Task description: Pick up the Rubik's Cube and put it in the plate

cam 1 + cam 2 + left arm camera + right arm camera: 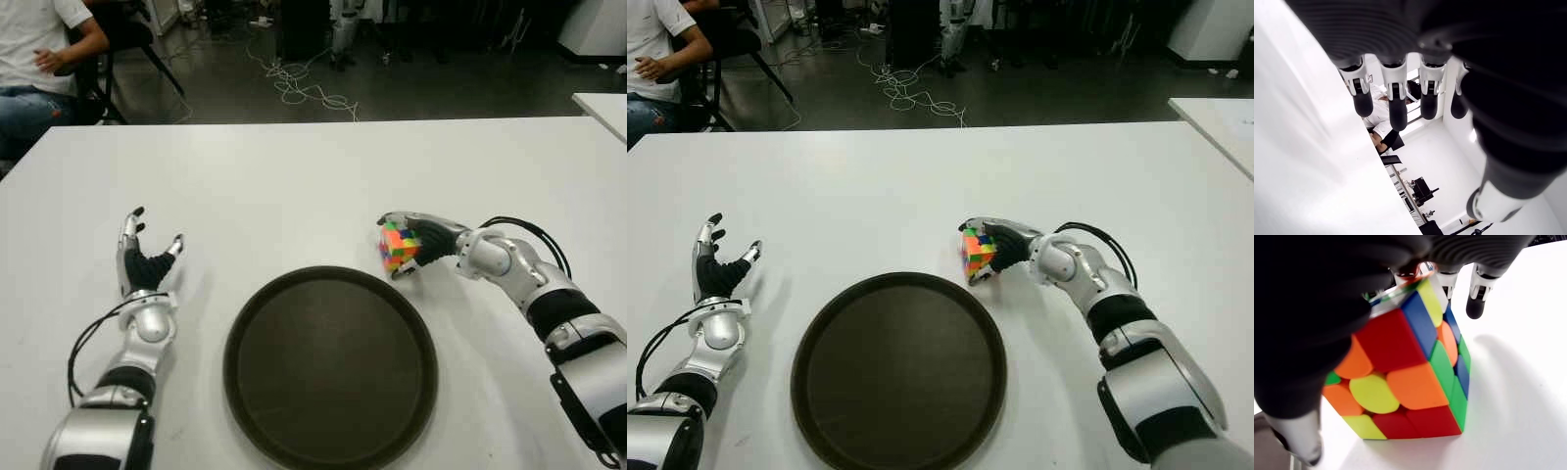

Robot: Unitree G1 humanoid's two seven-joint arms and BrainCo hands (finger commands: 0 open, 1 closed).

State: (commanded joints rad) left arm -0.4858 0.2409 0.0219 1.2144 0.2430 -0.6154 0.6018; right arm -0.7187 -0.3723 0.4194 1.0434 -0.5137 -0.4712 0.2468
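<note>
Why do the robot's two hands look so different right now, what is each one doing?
The right hand is curled around the multicoloured Rubik's Cube, just beyond the round dark brown plate's far right rim. The left hand holds nothing, its fingers straight and spread, left of the plate. Both are silver and black and show over the white table.

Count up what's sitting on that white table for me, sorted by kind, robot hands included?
Rubik's Cube: 1
Plate: 1
Robot hands: 2, the left robot hand open beside the plate, the right robot hand gripping the cube
Total: 4
</note>
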